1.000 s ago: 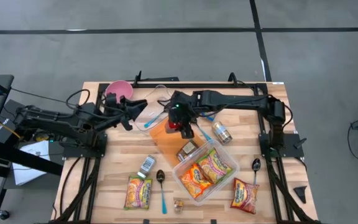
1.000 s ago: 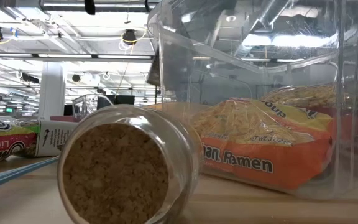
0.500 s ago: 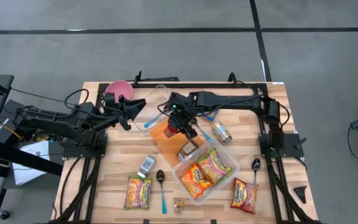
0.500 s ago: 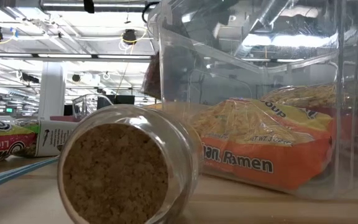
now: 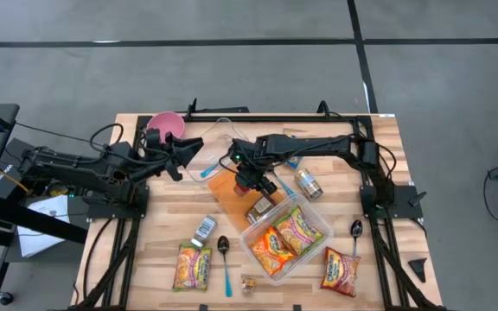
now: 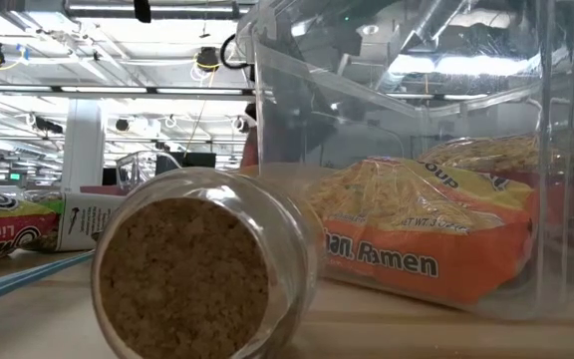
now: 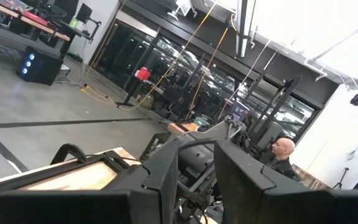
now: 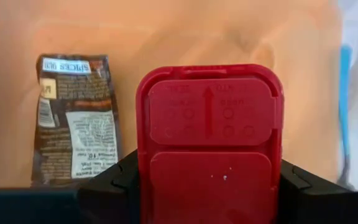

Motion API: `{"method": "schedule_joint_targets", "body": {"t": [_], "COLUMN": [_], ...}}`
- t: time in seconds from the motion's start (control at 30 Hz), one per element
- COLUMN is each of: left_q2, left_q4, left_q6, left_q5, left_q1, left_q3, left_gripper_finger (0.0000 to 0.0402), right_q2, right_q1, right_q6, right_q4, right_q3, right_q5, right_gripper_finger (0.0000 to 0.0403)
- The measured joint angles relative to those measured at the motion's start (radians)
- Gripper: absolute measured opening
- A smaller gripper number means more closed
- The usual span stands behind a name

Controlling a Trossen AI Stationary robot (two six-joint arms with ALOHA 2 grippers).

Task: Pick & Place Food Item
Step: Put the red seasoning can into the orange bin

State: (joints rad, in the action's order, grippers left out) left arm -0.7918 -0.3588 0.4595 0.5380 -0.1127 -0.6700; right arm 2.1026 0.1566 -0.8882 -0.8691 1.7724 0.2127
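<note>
The red-capped container [image 8: 209,146] is held between the fingers of the right tool [image 5: 251,179], which has been lowered over the last second and is now poised above the orange lid [image 5: 234,192], just beyond the far-left corner of the clear bin [image 5: 316,244] holding ramen packets [image 5: 284,238]. This lowering beside the bin suggests that the container is about to be set down. The left tool [image 5: 190,146] has stayed narrowly parted and empty beside the pink bowl [image 5: 164,125], above the worktop [image 5: 154,255].

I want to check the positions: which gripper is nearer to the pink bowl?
Left. The left gripper hangs just beside the pink bowl, toward the table's middle. The right gripper, shut on a red-capped container, is farther off over the orange board.
</note>
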Motion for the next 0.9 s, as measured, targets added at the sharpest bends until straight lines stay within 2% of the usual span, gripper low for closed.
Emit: {"method": "schedule_joint_targets", "body": {"t": [0.2,0.57,0.9], "left_q2": [0.0,0.0,0.0], "left_q4": [0.001,0.0,-0.001], "left_q6": [0.0,-0.002,0.0], "left_q5": [0.0,0.0,0.0], "left_q1": [0.0,0.0,0.0], "left_q3": [0.0,0.0,0.0], "left_gripper_finger": [0.0099,0.0099,0.0099], "right_q2": [0.0,0.066,0.065], "right_q1": [0.005,0.008,0.008], "right_q6": [-0.056,-0.049,-0.054], "right_q4": [-0.009,-0.026,-0.076], "right_q3": [0.001,0.001,0.001], "right_q5": [-0.003,-0.003,-0.028], "right_gripper_finger": [0.0196,0.0196,0.0196]}}
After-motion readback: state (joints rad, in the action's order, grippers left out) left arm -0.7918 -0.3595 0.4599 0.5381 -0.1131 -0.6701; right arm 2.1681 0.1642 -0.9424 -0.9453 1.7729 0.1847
